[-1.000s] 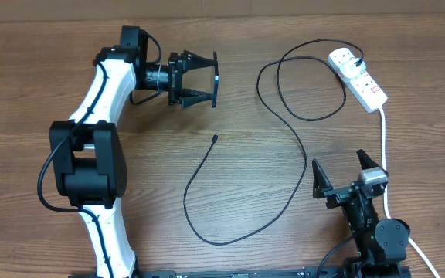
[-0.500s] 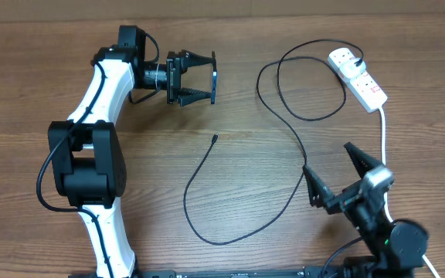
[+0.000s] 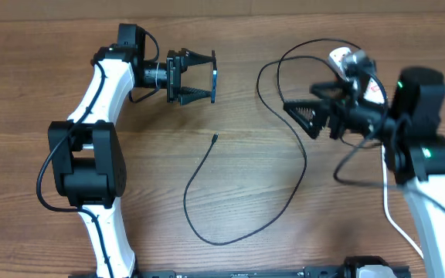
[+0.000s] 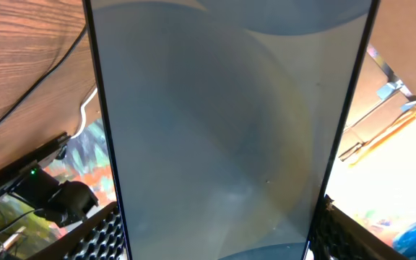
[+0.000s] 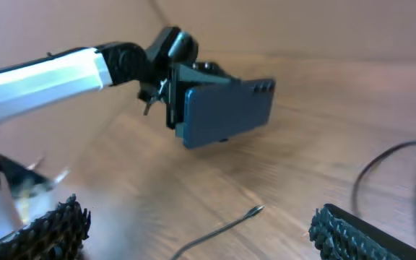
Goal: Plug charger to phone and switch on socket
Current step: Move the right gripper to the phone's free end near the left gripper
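- The left arm (image 3: 103,85) reaches up the tabletop (image 3: 37,46) from the bottom edge, at the left, with its fingers pointing right.
- The left fingers (image 4: 103,235) are closed on the phone (image 3: 214,77), one on each long edge. In the overhead view the left gripper (image 3: 207,77) shows the phone edge-on, as a thin blue strip.
- In the left wrist view the phone (image 4: 230,130) fills most of the frame as a plain grey-blue slab between the two ribbed pads.
- In the right wrist view the phone (image 5: 226,112) shows its dark blue back and a row of small lenses near one end. It is held above the tabletop, not resting on it.
- The charger (image 3: 288,201) lies loose on the tabletop. Its tip (image 3: 215,138) is below the phone and apart from it, touching neither set of fingers.
- From the tip the cable curves down, swings right and up through the middle, and loops round to the socket (image 3: 337,55) at top right.
- The tip (image 5: 255,211) is also seen in the right wrist view, lying between that gripper's fingers and beyond them.
- The right gripper (image 3: 306,100) points left above the cable loop. Its fingers (image 5: 49,231) are spread wide and hold nothing.
- The right arm (image 3: 423,154) covers part of the socket. I cannot tell how its switch is set.
- The white lead (image 3: 388,208) runs down the right side.
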`<state>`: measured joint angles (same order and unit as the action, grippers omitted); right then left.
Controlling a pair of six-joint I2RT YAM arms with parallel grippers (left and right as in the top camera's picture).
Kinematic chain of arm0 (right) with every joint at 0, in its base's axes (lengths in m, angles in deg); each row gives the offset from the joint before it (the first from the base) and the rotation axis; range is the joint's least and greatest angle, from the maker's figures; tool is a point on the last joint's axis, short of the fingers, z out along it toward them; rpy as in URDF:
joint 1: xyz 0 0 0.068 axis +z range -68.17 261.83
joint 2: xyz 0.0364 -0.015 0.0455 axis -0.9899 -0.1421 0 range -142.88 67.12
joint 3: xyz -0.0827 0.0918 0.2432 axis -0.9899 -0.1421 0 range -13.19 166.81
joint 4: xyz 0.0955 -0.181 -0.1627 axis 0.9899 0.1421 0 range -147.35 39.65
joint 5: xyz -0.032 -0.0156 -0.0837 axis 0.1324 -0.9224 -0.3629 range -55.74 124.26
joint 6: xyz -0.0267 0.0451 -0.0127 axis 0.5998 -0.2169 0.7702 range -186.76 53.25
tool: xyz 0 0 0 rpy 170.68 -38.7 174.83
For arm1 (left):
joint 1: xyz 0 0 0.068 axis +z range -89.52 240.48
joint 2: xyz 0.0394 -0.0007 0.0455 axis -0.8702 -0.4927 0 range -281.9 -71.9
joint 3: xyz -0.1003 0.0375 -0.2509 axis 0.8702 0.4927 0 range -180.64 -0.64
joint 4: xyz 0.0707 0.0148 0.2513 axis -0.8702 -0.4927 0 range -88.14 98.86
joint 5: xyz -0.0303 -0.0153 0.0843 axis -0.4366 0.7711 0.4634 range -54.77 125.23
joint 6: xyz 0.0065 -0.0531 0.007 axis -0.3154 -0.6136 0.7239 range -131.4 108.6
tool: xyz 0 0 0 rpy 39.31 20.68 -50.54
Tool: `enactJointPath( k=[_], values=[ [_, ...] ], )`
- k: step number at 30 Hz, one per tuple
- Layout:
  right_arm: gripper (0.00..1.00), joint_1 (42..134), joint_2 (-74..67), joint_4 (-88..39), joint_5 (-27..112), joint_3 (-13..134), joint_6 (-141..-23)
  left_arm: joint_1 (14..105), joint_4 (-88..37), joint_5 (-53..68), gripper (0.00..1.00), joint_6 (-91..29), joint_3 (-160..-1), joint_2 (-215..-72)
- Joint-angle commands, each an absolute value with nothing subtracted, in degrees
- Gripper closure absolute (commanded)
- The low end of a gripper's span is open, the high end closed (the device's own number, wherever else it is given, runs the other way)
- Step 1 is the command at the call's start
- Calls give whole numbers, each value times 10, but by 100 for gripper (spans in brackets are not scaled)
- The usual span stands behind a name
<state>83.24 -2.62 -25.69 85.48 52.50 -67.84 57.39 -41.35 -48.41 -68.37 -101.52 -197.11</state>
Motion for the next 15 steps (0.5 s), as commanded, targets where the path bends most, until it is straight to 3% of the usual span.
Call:
enactJointPath(
  k=[1,3,5,15],
  values=[
    [0,887,-59,-236,747,572,-723,577,-414,-483,34,-699,-1032,-1972],
    [0,950,-75,-182,526,613,-768,575,-414,-460,35,-715,-1032,-1972],
    [0,999,-95,-138,413,656,-815,571,-414,-440,34,-729,-1032,-1972],
    [0,1138,-213,-179,296,708,-923,531,-371,-420,34,-792,-1032,-1972]
  ],
)
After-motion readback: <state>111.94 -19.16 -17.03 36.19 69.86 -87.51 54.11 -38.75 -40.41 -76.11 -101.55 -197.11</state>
